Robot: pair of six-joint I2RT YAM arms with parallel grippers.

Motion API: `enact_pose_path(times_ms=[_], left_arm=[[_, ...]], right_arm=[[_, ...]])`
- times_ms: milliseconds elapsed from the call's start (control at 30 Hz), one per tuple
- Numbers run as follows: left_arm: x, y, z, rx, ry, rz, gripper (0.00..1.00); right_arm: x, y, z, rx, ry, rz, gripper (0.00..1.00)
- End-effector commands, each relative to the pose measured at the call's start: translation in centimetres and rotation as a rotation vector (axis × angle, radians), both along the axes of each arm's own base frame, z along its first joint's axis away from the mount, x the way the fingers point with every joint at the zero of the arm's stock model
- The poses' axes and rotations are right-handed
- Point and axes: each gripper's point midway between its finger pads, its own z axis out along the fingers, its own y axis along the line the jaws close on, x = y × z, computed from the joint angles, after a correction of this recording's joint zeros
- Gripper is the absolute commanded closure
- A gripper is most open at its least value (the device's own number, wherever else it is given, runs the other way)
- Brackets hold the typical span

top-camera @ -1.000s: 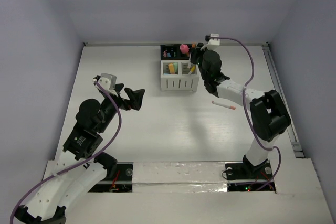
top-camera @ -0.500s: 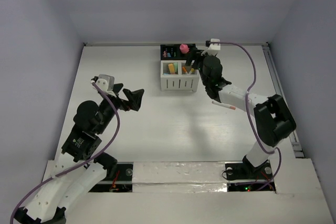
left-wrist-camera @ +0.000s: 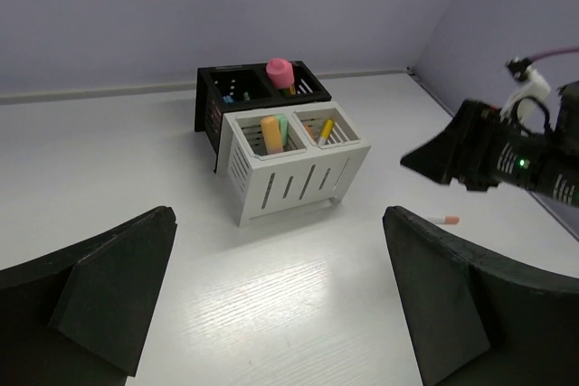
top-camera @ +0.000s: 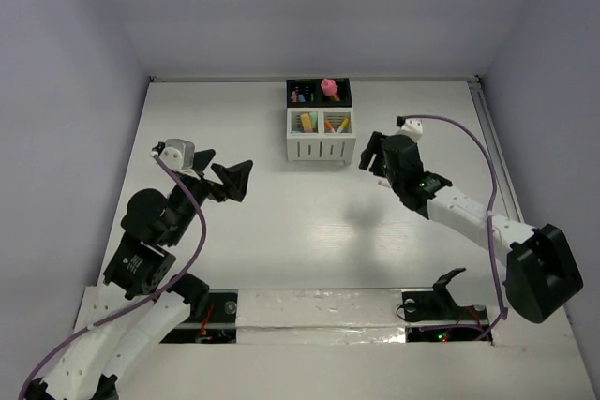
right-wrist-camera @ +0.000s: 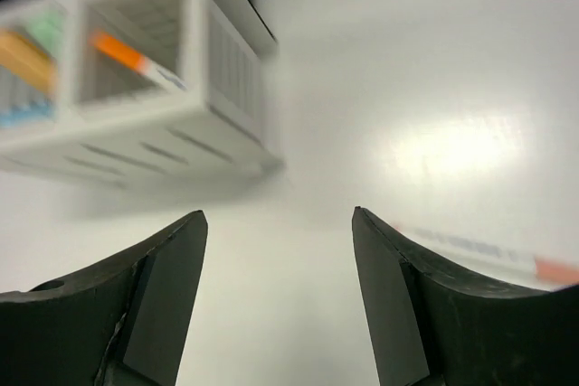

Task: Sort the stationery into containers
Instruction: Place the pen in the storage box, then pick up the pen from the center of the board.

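White, orange-tipped stick (left-wrist-camera: 441,220) lies right of the organizer (left-wrist-camera: 298,169) — right end effector (right-wrist-camera: 278,223), spread wide, should centre over it before descending — pinch mid-length.

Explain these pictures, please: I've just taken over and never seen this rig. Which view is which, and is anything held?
These are two robot arms bolted at the table's near edge, each ending in a two-finger gripper. The wide picture looks down from above and behind: left gripper on the left, right gripper on the right. The other two come from wrist cameras, so the dark shapes at the bottom are that arm's own fingers. On the table stands a white organizer block joined to a black one, both with coloured sticks inside. One stick lies loose on the table by the right arm. Both grippers are open and hold nothing.
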Motion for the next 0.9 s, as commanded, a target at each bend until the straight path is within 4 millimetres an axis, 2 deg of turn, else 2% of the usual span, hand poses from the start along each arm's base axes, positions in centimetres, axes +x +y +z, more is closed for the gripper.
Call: enact_pose_path(times_ms=[0, 33, 133, 300, 367, 433, 533, 767, 867], left_arm=[[-0.3, 0.5, 1.8, -0.036, -0.061, 0.017, 0.01], [-0.3, 0.7, 1.8, -0.038, -0.060, 0.022, 0.01], [-0.5, 0.8, 2.0, -0.043, -0.068, 0.025, 0.01], [-1.1, 0.4, 2.5, -0.057, -0.081, -0.013, 0.01], [-1.2, 0.4, 2.6, -0.062, -0.085, -0.013, 0.01], [-1.7, 0.1, 2.8, -0.064, -0.092, -0.044, 0.01], [-2.1, 0.2, 3.2, -0.073, -0.106, -0.047, 0.01], [-2.7, 0.2, 3.6, -0.084, -0.123, -0.063, 0.01], [-2.8, 0.3, 3.7, -0.086, -0.129, -0.060, 0.01]], right_arm=[[-4.4, -1.9, -4.3, -0.004, 0.227, -0.063, 0.29], [-4.9, -2.9, -4.9, -0.003, 0.265, -0.099, 0.29], [-6.2, -4.1, -6.6, 0.030, 0.362, -0.123, 0.28], [-6.8, -6.5, -9.3, 0.141, 0.478, -0.201, 0.29], [-6.5, -7.7, -9.9, 0.182, 0.494, -0.238, 0.29], [-6.1, -8.4, -10.7, 0.216, 0.505, -0.265, 0.21], [-5.7, -9.1, -11.8, 0.280, 0.540, -0.276, 0.20], [-4.1, -10.1, -12.3, 0.262, 0.552, -0.310, 0.19], [-3.4, -11.6, -12.9, 0.215, 0.544, -0.363, 0.19]])
